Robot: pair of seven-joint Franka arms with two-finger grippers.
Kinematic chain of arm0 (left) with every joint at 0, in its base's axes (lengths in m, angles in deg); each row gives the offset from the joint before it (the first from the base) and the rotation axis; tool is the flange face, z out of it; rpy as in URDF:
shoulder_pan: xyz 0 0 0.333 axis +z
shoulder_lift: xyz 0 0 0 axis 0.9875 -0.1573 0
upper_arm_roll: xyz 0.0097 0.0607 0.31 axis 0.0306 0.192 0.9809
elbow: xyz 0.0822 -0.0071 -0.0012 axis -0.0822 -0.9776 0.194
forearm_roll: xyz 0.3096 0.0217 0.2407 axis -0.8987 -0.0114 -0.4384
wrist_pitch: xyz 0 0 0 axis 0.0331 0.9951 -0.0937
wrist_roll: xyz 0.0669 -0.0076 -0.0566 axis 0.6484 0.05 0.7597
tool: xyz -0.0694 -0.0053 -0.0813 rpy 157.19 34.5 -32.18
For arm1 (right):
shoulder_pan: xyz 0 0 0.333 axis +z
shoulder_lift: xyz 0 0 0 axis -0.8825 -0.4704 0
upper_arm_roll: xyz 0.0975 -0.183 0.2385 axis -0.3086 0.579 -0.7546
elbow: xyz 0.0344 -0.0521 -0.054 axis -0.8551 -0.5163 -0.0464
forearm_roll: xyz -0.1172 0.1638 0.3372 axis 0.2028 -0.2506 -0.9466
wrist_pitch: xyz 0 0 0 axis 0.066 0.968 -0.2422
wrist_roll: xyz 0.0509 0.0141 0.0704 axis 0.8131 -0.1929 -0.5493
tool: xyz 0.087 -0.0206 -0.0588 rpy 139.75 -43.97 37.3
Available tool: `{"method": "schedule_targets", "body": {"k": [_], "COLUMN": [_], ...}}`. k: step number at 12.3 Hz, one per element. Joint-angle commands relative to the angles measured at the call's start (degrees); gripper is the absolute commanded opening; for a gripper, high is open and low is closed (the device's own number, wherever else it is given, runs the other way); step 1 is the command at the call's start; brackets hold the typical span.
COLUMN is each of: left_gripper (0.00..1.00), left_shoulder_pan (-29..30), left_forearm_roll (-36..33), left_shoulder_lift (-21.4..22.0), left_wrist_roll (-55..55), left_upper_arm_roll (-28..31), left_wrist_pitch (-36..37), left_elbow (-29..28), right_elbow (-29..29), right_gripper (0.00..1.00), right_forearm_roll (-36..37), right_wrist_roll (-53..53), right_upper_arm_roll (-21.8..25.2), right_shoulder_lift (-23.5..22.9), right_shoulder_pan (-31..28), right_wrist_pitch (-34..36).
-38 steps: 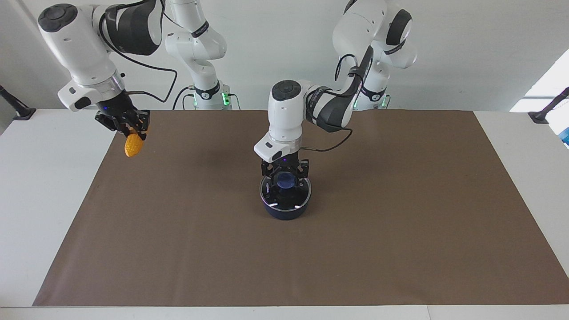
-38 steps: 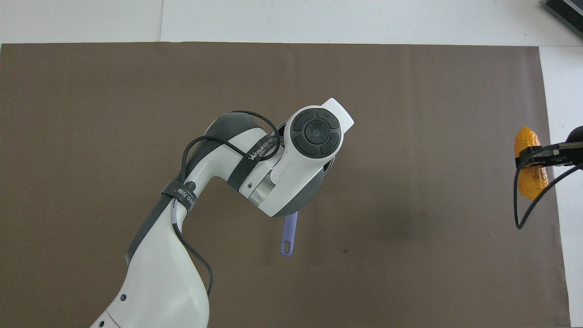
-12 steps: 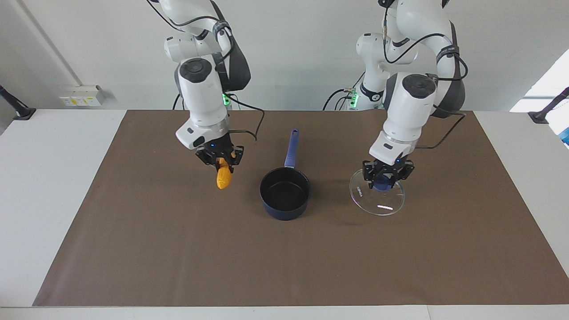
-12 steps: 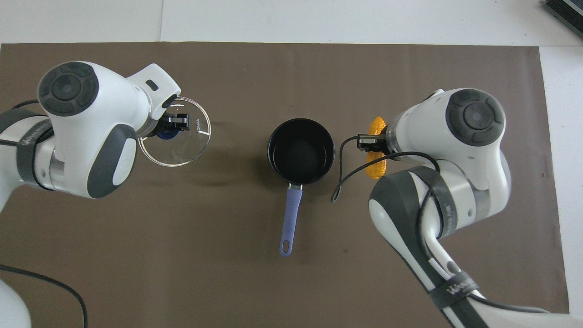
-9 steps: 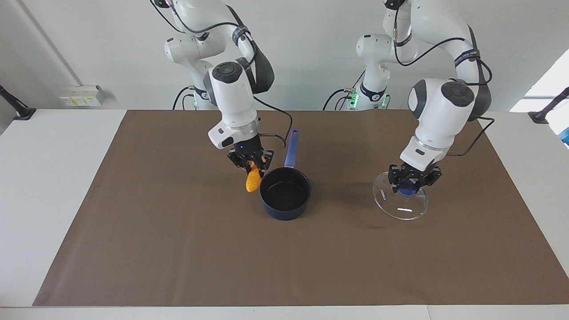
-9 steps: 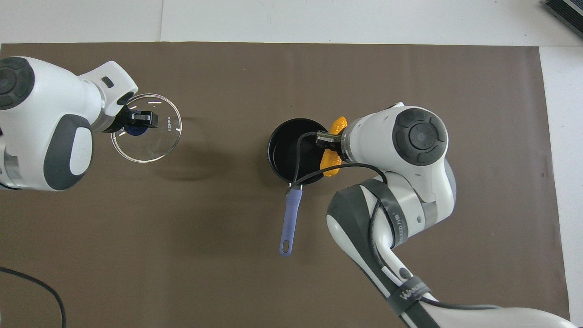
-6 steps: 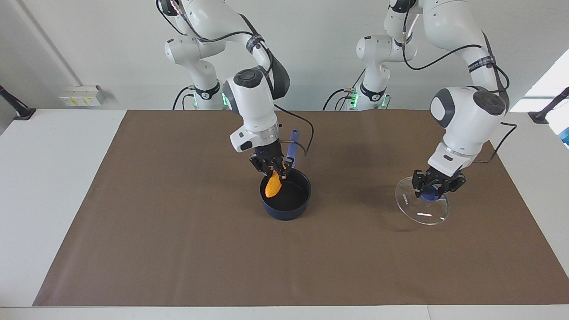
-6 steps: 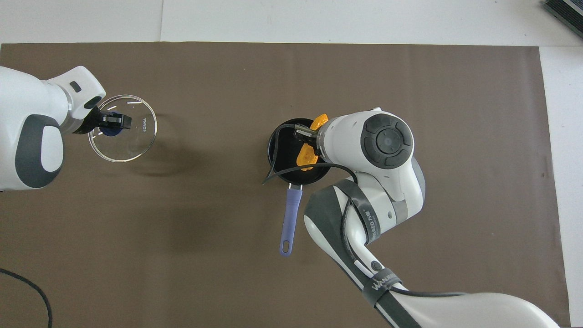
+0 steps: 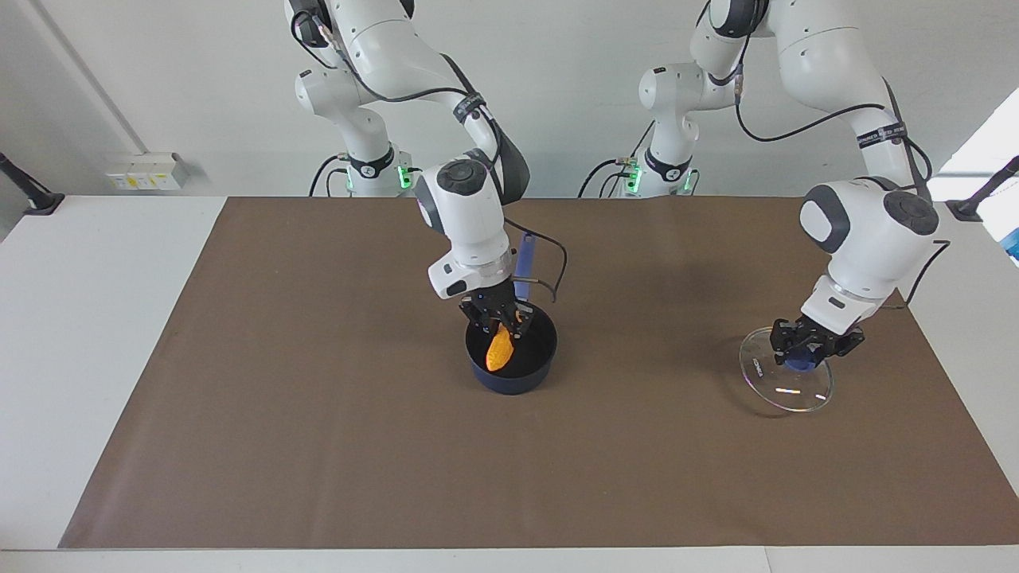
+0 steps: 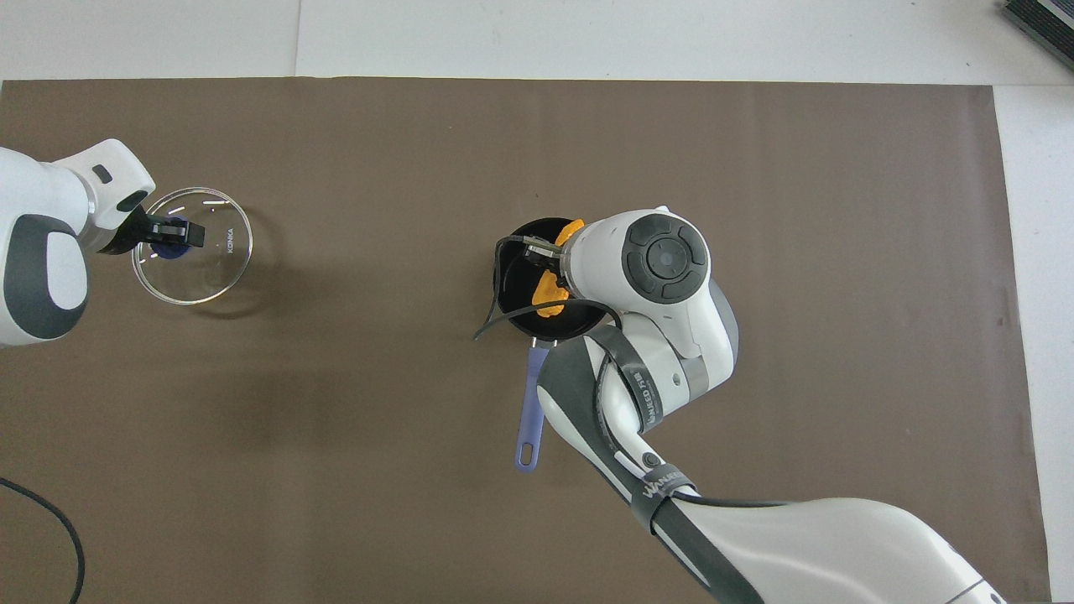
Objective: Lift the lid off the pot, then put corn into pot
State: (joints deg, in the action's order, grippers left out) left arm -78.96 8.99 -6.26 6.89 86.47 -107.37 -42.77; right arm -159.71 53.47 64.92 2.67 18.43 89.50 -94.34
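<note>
In pot (image 9: pixel 510 368): corn (image 9: pixel 500 350) | right claw (image 9: pixel 500 318) hides its top

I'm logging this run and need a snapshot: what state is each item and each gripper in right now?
Dark navy-blue pot: uncovered, upright on the brown mat.
Orange-yellow corn cob: gripped, hanging tip-down inside the pot's mouth, not released.
Clear glass lid with blue knob: off the pot, held tilted by its knob, toward the left arm's end.
Right gripper: shut on the corn, over the pot.
Left gripper: shut on the lid's knob.
</note>
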Motion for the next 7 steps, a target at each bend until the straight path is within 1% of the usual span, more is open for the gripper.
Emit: {"method": "schedule_targets", "body": {"k": [1, 5, 6, 7], "left_gripper": [0.0, 0.0, 0.0, 0.0], "left_shoulder_pan": [0.12, 0.21, 0.21, 0.12], "left_forearm_roll": [0.92, 0.92, 0.92, 0.92], "left_shoulder_lift": [0.25, -1.24, -1.42, -1.51], "left_wrist_roll": [-2.79, -4.99, -5.17, -5.08], "left_upper_arm_roll": [-0.2, -0.2, -0.2, -0.11], "left_wrist_pitch": [-2.96, -3.4, -3.4, -3.32], "left_elbow": [-1.56, -1.56, -1.65, -1.65], "right_elbow": [0.13, -0.74, -0.75, -0.75], "right_gripper": [0.0, 0.0, 0.04, 0.21], "right_forearm_roll": [-1.42, -1.42, -1.42, -1.33], "right_wrist_roll": [-0.05, -2.86, -3.03, -3.04], "right_upper_arm_roll": [-0.46, -0.46, -0.46, -0.46], "right_shoulder_lift": [-0.89, -1.33, -1.24, -1.33], "right_shoulder_pan": [0.83, 1.09, 1.01, 1.09], "right_wrist_pitch": [-0.62, -0.62, -0.62, -0.62]}}
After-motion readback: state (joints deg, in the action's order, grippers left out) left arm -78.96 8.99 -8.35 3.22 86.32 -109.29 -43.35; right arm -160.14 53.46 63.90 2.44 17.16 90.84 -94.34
